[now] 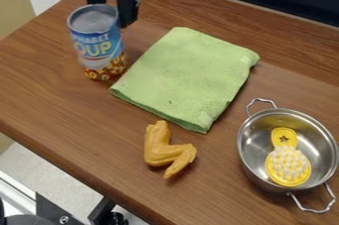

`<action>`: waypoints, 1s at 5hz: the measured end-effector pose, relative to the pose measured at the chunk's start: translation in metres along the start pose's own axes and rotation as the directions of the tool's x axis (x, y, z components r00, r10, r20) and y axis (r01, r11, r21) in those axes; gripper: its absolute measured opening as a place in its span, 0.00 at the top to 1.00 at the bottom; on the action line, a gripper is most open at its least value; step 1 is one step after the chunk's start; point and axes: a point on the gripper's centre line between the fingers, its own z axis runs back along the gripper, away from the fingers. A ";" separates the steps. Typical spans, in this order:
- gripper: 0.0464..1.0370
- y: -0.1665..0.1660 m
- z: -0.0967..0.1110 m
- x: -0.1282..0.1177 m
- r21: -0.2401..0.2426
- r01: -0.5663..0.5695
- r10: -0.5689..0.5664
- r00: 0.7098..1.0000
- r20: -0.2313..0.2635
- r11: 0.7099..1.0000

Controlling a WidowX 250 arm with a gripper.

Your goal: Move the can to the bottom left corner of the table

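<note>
Standing left of the green cloth [187,76], near its left corner, is the soup can [98,45]. Off the cloth's upper-left side, at the can's top, hangs the gripper [114,1]; whether its jaws are wide or closed on the can, I cannot tell. Below the cloth lies a toy chicken wing [159,150]; to its lower right sits a metal pot [250,163] holding a yellow brush [287,163].

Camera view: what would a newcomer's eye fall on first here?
Probably the bright green cloth, lying just above the middle of the view. Next come the blue-labelled can, upright to the cloth's left, and the shiny metal pot at the lower right with a yellow brush inside.
</note>
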 end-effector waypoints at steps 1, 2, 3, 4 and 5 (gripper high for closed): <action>0.04 0.005 -0.004 -0.017 0.024 0.015 -0.014 1.000 -0.013 1.000; 0.04 0.002 -0.002 -0.034 0.018 0.037 -0.037 0.999 -0.025 0.999; 0.04 0.000 -0.001 -0.052 0.005 0.034 -0.033 0.997 -0.075 0.999; 0.04 -0.004 0.003 -0.063 0.006 0.057 -0.057 0.996 -0.066 0.998; 0.04 -0.006 0.005 -0.069 0.000 0.066 -0.066 0.996 -0.059 0.998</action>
